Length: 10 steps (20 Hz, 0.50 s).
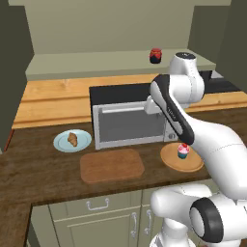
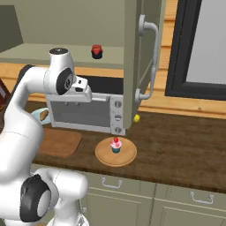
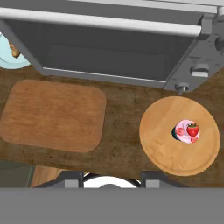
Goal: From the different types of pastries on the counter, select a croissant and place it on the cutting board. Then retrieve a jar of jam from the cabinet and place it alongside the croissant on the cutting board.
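Note:
The croissant [image 1: 72,139] lies on a light blue plate [image 1: 61,142] at the left of the counter, and its edge also shows in the hand view [image 3: 14,50]. The wooden cutting board [image 1: 112,165] [image 3: 52,114] lies bare in front of the microwave. A dark jar of jam [image 1: 155,55] [image 2: 97,51] with a red lid stands on the shelf of the open cabinet. My gripper [image 2: 84,96] hangs in front of the microwave, high above the counter and pointing down. It is open, and I see nothing in it.
A pink cupcake [image 3: 187,131] with a strawberry sits on a round wooden plate [image 3: 157,144], right of the board. The microwave [image 1: 130,120] stands behind both. The open cabinet door [image 2: 141,62] juts out to the right of the arm.

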Motion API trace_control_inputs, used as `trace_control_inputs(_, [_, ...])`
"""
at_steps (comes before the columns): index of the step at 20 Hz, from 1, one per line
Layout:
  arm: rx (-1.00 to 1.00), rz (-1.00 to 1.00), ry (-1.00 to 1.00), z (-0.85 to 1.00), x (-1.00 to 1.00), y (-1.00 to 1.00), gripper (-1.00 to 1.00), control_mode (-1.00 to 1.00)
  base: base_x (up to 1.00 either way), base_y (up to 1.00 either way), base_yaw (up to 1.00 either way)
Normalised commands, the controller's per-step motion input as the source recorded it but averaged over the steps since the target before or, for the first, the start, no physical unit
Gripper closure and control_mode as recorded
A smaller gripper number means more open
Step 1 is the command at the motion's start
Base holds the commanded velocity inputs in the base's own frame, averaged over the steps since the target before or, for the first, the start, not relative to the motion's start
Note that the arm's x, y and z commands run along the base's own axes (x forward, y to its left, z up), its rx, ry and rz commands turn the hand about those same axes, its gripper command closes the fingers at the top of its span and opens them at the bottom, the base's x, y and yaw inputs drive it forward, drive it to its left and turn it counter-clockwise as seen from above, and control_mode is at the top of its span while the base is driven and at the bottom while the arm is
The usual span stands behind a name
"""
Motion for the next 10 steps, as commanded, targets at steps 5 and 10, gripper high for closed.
trace_control_inputs(5, [-0.11, 0.0, -0.01, -0.03, 0.04, 0.45, -1.0, -1.0, 0.0, 0.0, 0.0])
trace_control_inputs(10, [-0.19, -0.06, -0.05, -0.21, 0.18, 0.98, -1.0, -1.0, 0.0, 0.0, 0.0])
